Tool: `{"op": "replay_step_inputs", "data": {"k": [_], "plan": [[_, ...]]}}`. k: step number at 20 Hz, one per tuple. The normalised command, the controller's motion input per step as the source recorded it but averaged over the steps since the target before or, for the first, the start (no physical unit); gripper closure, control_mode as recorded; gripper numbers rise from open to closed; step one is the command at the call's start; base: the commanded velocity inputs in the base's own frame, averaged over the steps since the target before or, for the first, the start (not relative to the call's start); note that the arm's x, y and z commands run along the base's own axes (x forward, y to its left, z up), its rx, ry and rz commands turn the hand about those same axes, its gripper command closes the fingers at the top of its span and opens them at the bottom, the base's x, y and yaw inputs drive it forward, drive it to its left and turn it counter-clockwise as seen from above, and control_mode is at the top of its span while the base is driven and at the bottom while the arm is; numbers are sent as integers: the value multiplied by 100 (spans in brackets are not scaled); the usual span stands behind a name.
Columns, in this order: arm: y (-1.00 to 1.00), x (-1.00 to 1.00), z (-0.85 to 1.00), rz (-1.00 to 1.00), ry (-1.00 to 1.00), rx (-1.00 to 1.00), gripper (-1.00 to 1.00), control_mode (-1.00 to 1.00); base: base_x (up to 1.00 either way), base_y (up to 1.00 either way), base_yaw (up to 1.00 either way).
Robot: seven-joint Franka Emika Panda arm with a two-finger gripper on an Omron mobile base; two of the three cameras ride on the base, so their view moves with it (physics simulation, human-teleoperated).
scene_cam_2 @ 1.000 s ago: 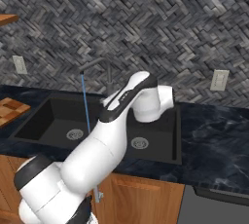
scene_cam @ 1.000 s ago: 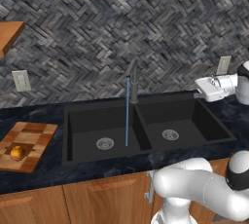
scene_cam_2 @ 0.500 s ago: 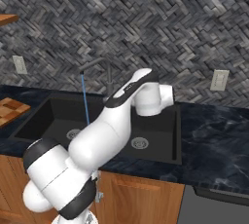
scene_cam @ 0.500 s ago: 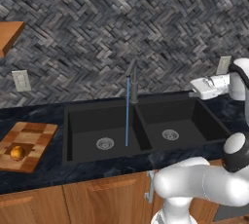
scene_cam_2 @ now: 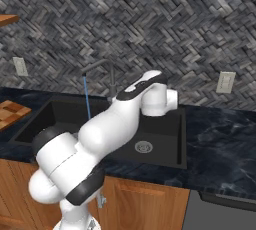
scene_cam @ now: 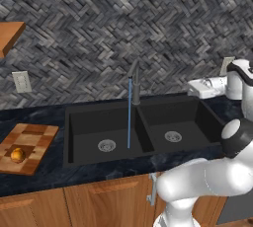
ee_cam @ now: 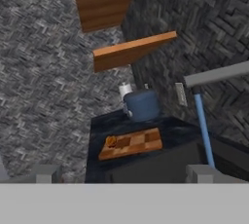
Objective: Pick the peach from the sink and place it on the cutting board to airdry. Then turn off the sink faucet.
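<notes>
So over on the far left, the peach is already sitting on the cutting board, near the board's left edge, which makes sense since it's meant to airdry out of the water. Moving right, the sink has nothing in either basin except the drains. The sink faucet stands behind the divider, spout angled over the left basin, and the blue stream is running down into it, so shutting that off looks like the only job left. Far right, the gripper hovers over the back right corner of the sink, pointing left toward the faucet, I'd guess lining up for the handle. Hand view shows both fingertips set wide apart with nothing between them.
</notes>
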Motion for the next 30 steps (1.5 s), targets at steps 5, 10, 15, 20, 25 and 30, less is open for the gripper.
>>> {"op": "replay_step_inputs", "data": {"k": [5, 10, 15, 20, 25, 30], "plan": [[0, 17, -17, 9, 0, 3, -100, -100, 0, 0, 0], [0, 18, -3, 7, 0, 0, -100, -100, 0, 0, 0], [0, 15, -5, 6, 0, 0, -100, -100, 0, 0, 0], [0, 16, -21, 6, 0, 0, -100, -100, 0, 0, 0], [0, 6, -8, 1, -5, 0, -100, -100, 0, 0, 0], [0, 2, 0, 0, -9, 1, -100, -100, 0, 0, 0]]}}
